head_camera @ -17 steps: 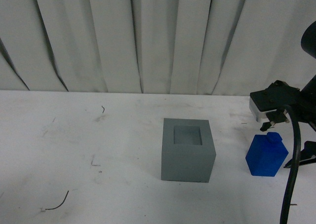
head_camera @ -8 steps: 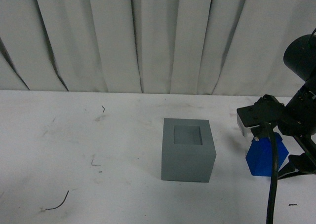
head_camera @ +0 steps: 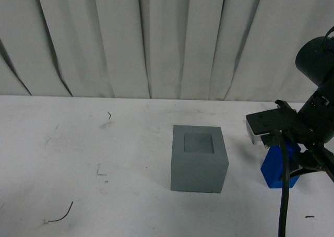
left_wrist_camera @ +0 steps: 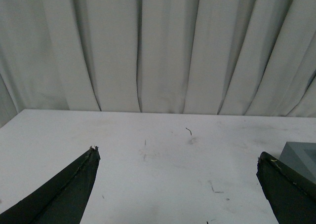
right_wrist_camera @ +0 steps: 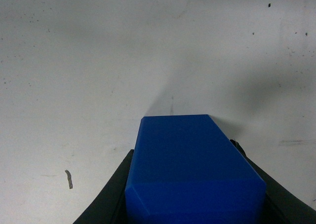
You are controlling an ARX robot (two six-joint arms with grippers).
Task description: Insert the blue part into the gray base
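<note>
The gray base (head_camera: 199,158) stands on the white table, its square recess facing up. To its right my right gripper (head_camera: 290,158) is shut on the blue part (head_camera: 273,169), which rests low by the table and is partly hidden by the arm and cable. In the right wrist view the blue part (right_wrist_camera: 192,167) fills the space between the dark fingers (right_wrist_camera: 106,194); its knob is hidden. My left gripper (left_wrist_camera: 177,184) is open and empty over bare table, out of the front view. A corner of the gray base (left_wrist_camera: 301,155) shows beside one of its fingers.
A white pleated curtain (head_camera: 156,38) closes off the back of the table. Small dark scraps lie on the table's left part (head_camera: 58,214). A black cable (head_camera: 284,195) hangs from the right arm in front of the blue part.
My right arm has come down and moved left over the blue part and closed on it. The blue part is about where it was, now partly hidden behind the gripper. The gray base has not moved.
</note>
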